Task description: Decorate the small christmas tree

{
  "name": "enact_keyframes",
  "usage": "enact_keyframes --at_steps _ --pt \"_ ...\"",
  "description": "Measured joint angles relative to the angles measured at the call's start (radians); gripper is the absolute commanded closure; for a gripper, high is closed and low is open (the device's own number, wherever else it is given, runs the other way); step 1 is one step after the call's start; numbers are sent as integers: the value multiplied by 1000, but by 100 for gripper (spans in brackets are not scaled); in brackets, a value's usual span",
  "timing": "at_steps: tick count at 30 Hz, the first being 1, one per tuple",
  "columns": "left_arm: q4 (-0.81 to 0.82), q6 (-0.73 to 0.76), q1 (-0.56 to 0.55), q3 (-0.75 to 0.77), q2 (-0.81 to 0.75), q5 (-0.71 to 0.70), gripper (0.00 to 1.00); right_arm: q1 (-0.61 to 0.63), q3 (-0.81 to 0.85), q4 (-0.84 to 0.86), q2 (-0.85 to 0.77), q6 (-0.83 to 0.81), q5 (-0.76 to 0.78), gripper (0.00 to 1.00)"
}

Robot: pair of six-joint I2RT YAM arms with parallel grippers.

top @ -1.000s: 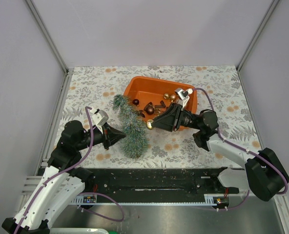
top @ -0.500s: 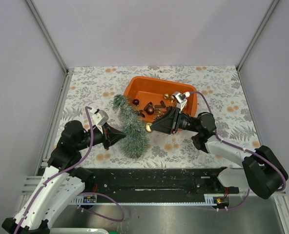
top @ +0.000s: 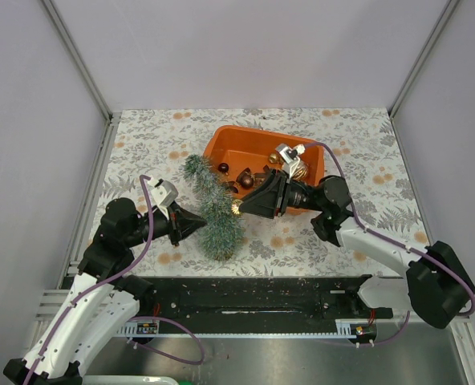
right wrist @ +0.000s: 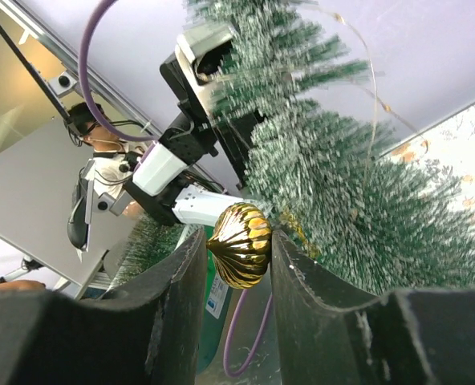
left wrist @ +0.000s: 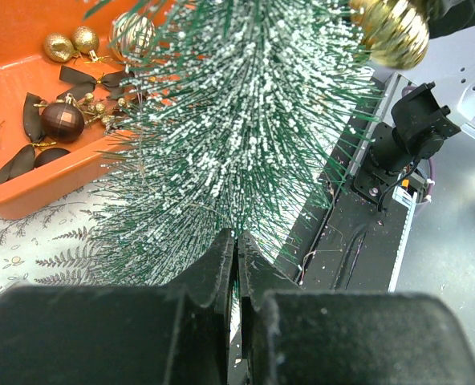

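While left fingers (left wrist: 209,321) pinch tree (left wrist: 237,120), right fingers (right wrist: 173,321) clasp gold bauble (right wrist: 239,245)

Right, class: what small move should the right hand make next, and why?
Probably ease the right hand a little deeper into the small christmas tree so the gold bauble can catch a branch. It is pinched right at the needles' edge, and the left hand is shut on the tree, steadying it.
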Motion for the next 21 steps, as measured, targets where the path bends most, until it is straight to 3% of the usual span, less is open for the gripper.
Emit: enact_keyframes --at_steps 10,21 --pt "0 0 1 0 0 0 94 -3 101 -90 -17 -81 -24 99" --pt "-1 0 1 0 -2 1 94 -69 99 4 36 -22 -22 99"
